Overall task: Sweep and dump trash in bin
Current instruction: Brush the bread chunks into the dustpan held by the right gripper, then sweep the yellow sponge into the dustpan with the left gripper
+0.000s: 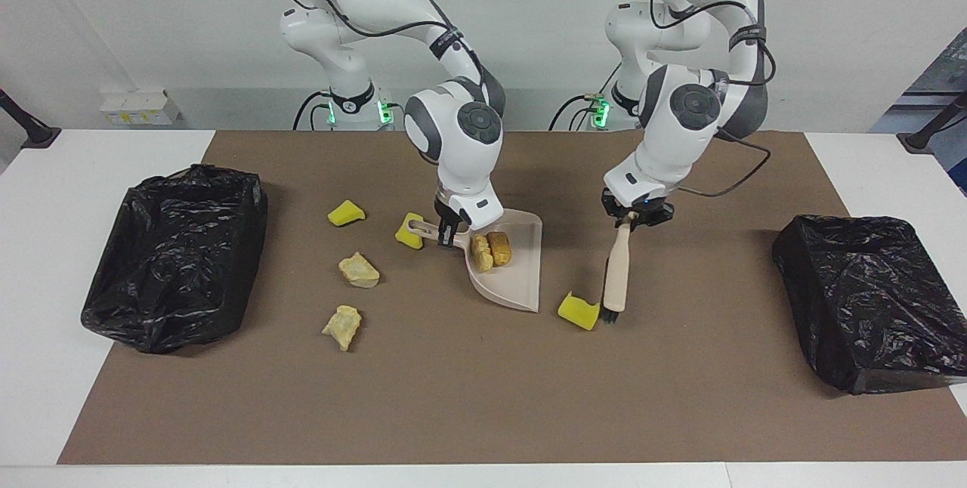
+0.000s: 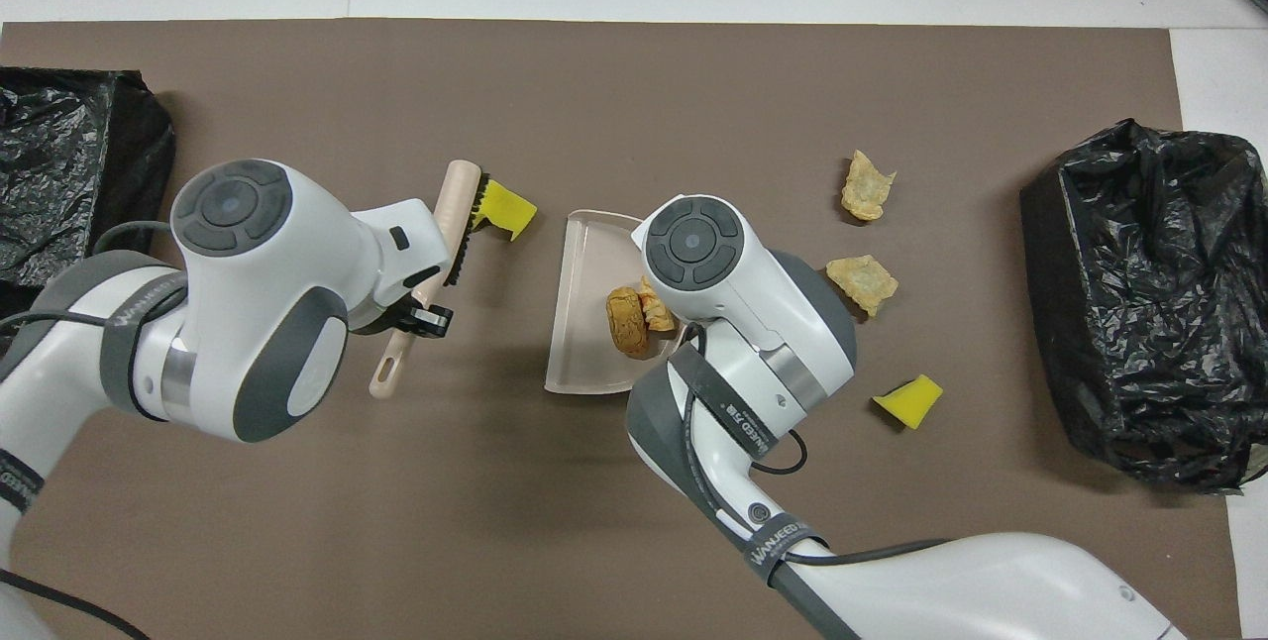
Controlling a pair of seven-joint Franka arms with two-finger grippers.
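My right gripper (image 1: 447,235) is shut on the handle of the beige dustpan (image 1: 514,276) (image 2: 584,323), which rests mid-mat. Two orange lumps of trash (image 1: 489,250) (image 2: 626,318) lie in the pan near its handle. My left gripper (image 1: 634,217) (image 2: 421,318) is shut on the handle of the brush (image 1: 617,273) (image 2: 458,214). The brush's black bristles touch a yellow sponge chunk (image 1: 578,310) (image 2: 505,207) that lies between the brush and the pan's lip. More trash lies toward the right arm's end: yellow chunks (image 1: 346,212) (image 1: 409,235) (image 2: 909,400) and beige lumps (image 1: 358,270) (image 1: 342,325).
A black-bagged bin (image 1: 177,254) (image 2: 1149,293) stands at the right arm's end of the brown mat. Another black-bagged bin (image 1: 869,299) (image 2: 69,214) stands at the left arm's end.
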